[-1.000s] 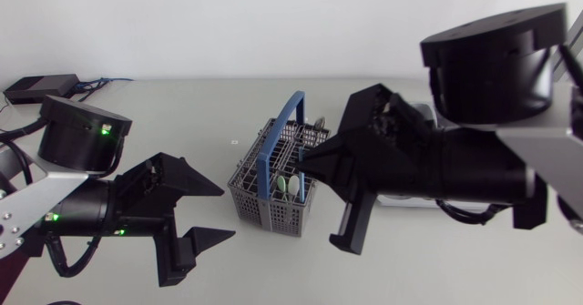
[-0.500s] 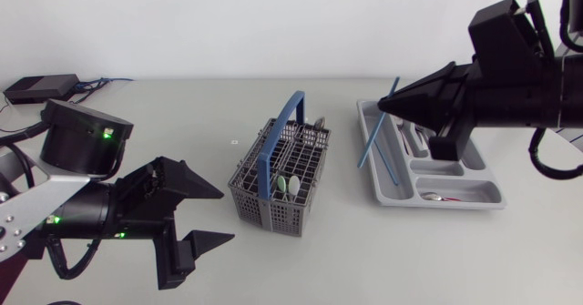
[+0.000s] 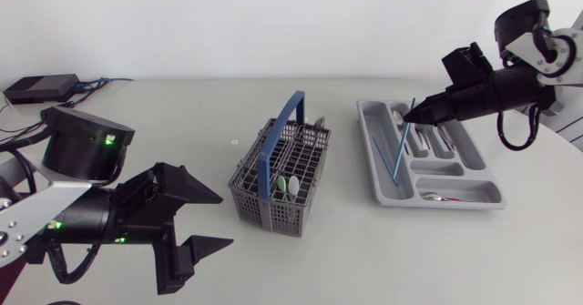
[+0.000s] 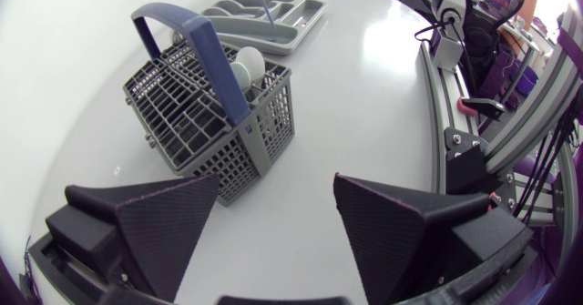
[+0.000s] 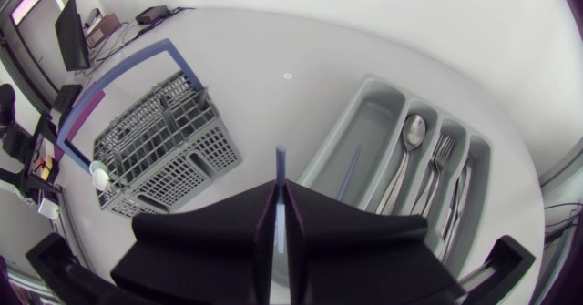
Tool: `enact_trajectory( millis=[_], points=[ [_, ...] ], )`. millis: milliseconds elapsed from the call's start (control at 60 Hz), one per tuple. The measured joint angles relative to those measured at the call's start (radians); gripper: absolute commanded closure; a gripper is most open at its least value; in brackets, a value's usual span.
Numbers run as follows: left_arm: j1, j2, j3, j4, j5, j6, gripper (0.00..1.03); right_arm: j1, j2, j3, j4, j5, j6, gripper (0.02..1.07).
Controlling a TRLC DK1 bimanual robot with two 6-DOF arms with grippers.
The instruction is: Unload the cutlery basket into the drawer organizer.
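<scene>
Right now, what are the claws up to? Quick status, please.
Right claw shut on blue stick, over the tray. Left claw open, empty, beside the basket. Spoons left in basket. Nothing in the way.

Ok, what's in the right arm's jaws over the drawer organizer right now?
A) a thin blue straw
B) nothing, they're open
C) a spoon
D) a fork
A: the right wrist view shows the right jaws closed from both sides on a thin blue straw, which hangs over the grey drawer organizer.
</scene>
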Motion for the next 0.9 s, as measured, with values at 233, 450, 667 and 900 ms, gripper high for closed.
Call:
enact_trajectory(
  millis=[233, 450, 667, 900],
  points=[
    [0.000, 0.000, -0.001, 0.000, 0.000, 0.000, 0.05, -0.014, 0.219, 0.113, -0.018, 0.026, 0.025, 1.01],
    [0.000, 0.000, -0.002, 0.002, 0.000, 0.003, 0.05, -0.014, 0.384, 0.227, -0.023, 0.031, 0.086, 0.99],
    [0.000, 0.000, -0.007, 0.010, 0.000, 0.003, 0.05, -0.014, 0.486, 0.292, -0.008, 0.084, 0.130, 0.66],
    [0.000, 0.001, -0.015, 0.025, 0.000, 0.003, 0.05, 0.000, 0.459, 0.261, 0.089, 0.139, 0.151, 0.17]
  ],
)
